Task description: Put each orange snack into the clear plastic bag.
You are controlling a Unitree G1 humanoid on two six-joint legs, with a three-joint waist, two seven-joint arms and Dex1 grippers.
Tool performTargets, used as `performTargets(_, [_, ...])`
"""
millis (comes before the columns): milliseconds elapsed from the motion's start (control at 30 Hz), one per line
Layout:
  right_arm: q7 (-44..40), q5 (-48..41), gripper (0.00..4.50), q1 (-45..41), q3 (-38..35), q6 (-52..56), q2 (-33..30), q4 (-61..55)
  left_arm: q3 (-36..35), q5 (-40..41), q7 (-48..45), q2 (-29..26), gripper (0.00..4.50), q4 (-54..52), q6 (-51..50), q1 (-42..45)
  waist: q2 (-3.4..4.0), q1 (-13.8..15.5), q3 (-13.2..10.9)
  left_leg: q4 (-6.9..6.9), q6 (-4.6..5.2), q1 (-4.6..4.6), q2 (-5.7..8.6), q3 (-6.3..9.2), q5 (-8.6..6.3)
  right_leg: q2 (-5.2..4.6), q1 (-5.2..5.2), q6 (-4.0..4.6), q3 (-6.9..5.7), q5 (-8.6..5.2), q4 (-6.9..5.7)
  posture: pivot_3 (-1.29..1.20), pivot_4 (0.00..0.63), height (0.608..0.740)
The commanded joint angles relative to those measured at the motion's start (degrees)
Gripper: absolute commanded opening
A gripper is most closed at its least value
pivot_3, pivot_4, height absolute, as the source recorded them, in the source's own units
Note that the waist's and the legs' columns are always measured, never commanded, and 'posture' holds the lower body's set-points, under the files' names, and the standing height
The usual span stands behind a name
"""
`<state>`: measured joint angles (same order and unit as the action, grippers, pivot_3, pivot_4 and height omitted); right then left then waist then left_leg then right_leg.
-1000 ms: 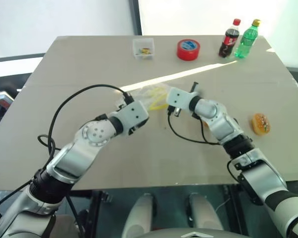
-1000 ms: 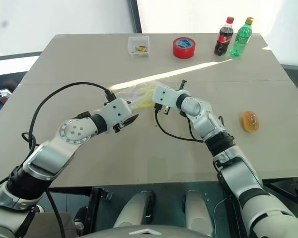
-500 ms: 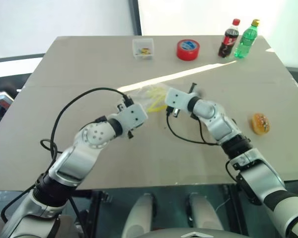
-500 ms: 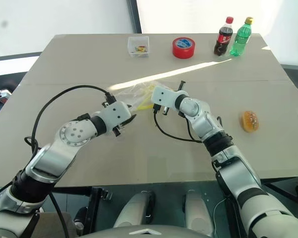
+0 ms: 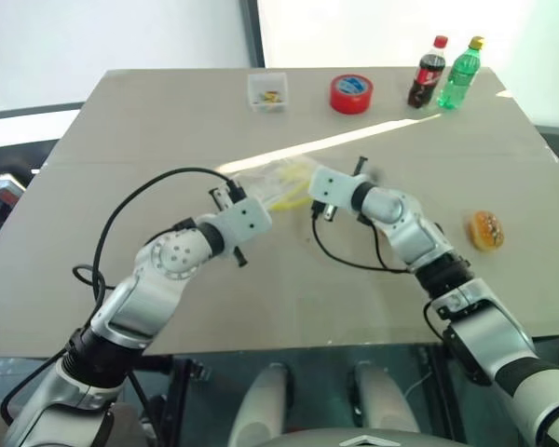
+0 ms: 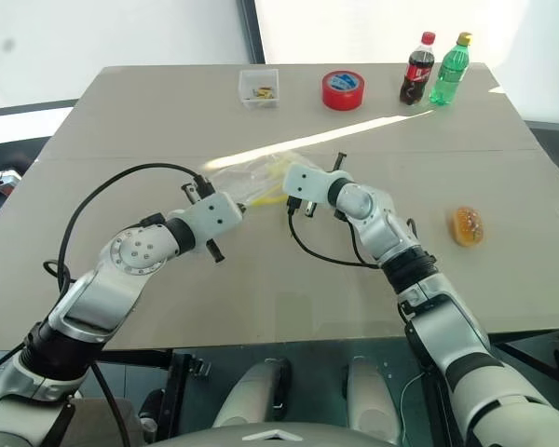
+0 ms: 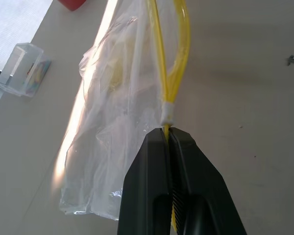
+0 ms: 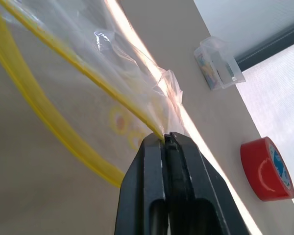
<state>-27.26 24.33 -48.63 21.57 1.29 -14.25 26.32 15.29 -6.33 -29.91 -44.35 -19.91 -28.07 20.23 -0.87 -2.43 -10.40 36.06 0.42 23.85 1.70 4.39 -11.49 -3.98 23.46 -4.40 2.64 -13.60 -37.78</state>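
This looks like a robotics test room or lab rather than anybody's home. A plain beige table [image 5: 168,121] fills most of the frame, with a few loose props lined up along its far edge at the top: a small clear box [image 5: 267,91], a red tape roll [image 5: 351,93], a cola bottle [image 5: 427,73] and a green bottle [image 5: 459,72]. Behind them, across the upper frame, stand pale blank wall panels split by a dark upright post [image 5: 252,33]. Exposed black cables [image 5: 121,219] loop over the tabletop at centre left.
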Motion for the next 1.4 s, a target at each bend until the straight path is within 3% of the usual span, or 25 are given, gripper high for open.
performTargets(33, [-0.43, -0.49, 1.89, 0.05, -1.42, 0.71, -1.12, -5.51, -2.42, -1.77, 0.39, 0.34, 0.0, 0.35, 2.43, -0.31, 0.0, 0.0, 0.0, 0.0, 0.0, 0.0, 0.0, 0.0, 0.0, 0.0, 0.01, 0.0, 0.0, 0.0, 0.0, 0.0, 0.15, 0.74])
performTargets(100, [-1.59, -1.33, 3.09, 1.11, -1.62, 1.72, -1.7, -8.24, -2.9, -2.19, 0.57, 0.79, 0.0, 1.24, 3.65, -0.34, 0.0, 0.01, 0.0, 0.0, 0.0, 0.0, 0.0, 0.01, 0.0, 0.0, 0.01, 0.0, 0.0, 0.0, -0.01, 0.0, 0.15, 0.74])
performTargets(167, [-3.68, -2.68, 3.95, 2.39, -2.47, 4.16, -2.25, -11.89, -3.34, -2.52, 0.39, 1.1, 0.0, 1.94, 4.52, -0.39, 0.0, 0.01, 0.0, 0.0, 0.0, 0.0, -0.01, 0.0, 0.0, 0.0, 0.02, 0.0, 0.01, 0.0, -0.03, 0.0, 0.15, 0.74])
performTargets(333, [-8.98, -9.53, 3.95, 5.54, -6.22, 17.43, -0.62, -20.42, -4.96, -1.64, 0.35, 2.66, 0.0, 3.04, 5.81, 0.04, -0.01, 0.08, 0.0, 0.05, 0.0, 0.01, -0.01, 0.0, 0.0, 0.0, 0.01, 0.0, 0.02, 0.0, -0.06, 0.0, 0.15, 0.74])
performTargets(467, [-8.75, -11.53, 2.76, 7.36, -6.55, 22.44, 0.88, -22.86, -6.38, 0.09, -0.2, 5.44, 0.0, 2.49, 4.99, 1.04, -0.01, 0.05, 0.01, 0.1, 0.01, 0.01, -0.01, 0.03, 0.0, 0.01, 0.01, 0.0, 0.01, 0.0, -0.11, 0.0, 0.15, 0.74])
performTargets(667, [-6.42, -11.72, 0.09, 6.33, -5.92, 21.5, 1.95, -20.48, -6.06, -0.08, -2.3, 5.68, 0.0, 2.71, 6.19, 2.04, -0.01, 0.04, 0.01, 0.16, 0.0, 0.01, -0.01, 0.02, 0.0, 0.01, 0.01, 0.0, 0.01, 0.0, -0.15, 0.0, 0.15, 0.74])
performTargets(1000, [-5.15, -12.12, 0.09, 4.65, -5.15, 18.31, 3.41, -15.11, -6.06, 1.68, -4.48, 7.15, 0.0, 1.53, 8.72, 1.25, -0.01, 0.04, 0.01, 0.16, 0.0, 0.01, -0.01, 0.01, 0.0, 0.01, 0.02, 0.0, 0.01, 0.0, -0.14, 0.0, 0.15, 0.74])
performTargets(1133, [-2.41, -9.17, 0.09, 3.85, -2.65, 11.59, 3.64, -10.2, -5.6, 1.55, -5.49, 7.43, 0.0, 1.73, 9.27, 1.62, -0.01, 0.01, 0.01, 0.16, 0.0, 0.01, -0.01, 0.01, 0.0, 0.01, 0.02, 0.0, 0.01, 0.0, -0.14, 0.0, 0.15, 0.74])
performTargets(1267, [4.02, -2.2, 1.37, 1.56, 1.09, 1.25, 1.24, -4.57, -5.37, 1.27, -6.03, 7.66, 0.0, 1.82, 9.45, 1.74, -0.01, -0.02, 0.01, 0.16, 0.0, 0.01, -0.01, -0.01, 0.0, 0.0, 0.03, 0.0, 0.02, 0.0, -0.14, 0.0, 0.15, 0.74])
performTargets(1400, [4.46, 2.52, 3.27, -0.45, 5.42, -8.38, -1.53, 0.21, -5.27, 1.09, -6.46, 7.81, 0.0, 2.2, 10.29, 2.03, -0.01, -0.03, 0.01, 0.16, 0.0, 0.01, -0.01, -0.01, 0.0, 0.01, 0.03, 0.0, 0.02, 0.0, -0.12, 0.0, 0.15, 0.74])
